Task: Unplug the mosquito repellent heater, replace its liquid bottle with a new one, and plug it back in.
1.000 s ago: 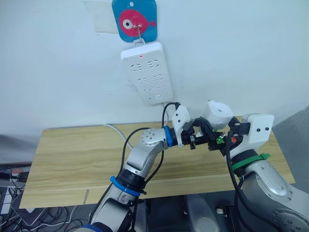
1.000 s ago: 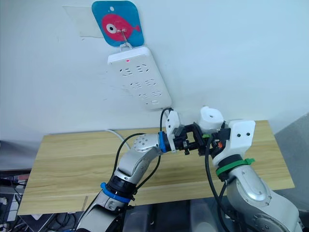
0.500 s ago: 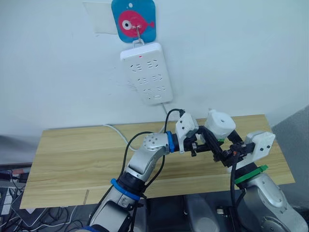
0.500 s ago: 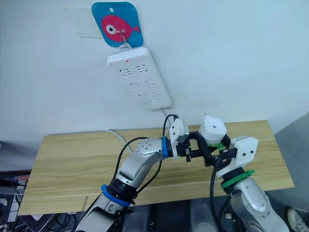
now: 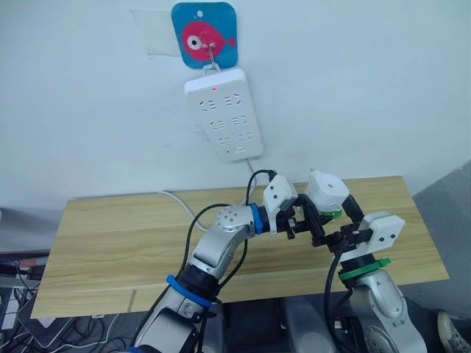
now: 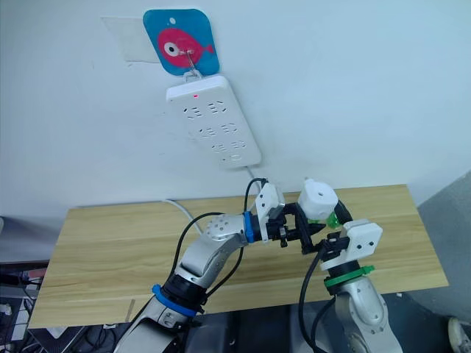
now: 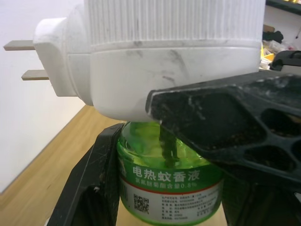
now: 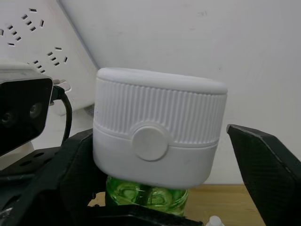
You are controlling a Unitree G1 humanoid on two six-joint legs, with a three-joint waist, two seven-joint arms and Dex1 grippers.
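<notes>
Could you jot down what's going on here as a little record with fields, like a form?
Held item: mosquito repellent heater, unplugged, prongs bare
Under it: green liquid bottle, attached
Left gripper: fingers on the green bottle
Right gripper: open beside the heater
On wall: power strip, red light on, hung under a fish hook plaque
Below: wooden table

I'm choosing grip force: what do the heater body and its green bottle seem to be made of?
The mosquito repellent heater looks like matte white moulded plastic: ribbed upper band, scuff marks on its shell. The green bottle under it looks like clear green plastic or glass, glossy and see-through, with a printed paper-like label; which of the two cannot be told.
</notes>
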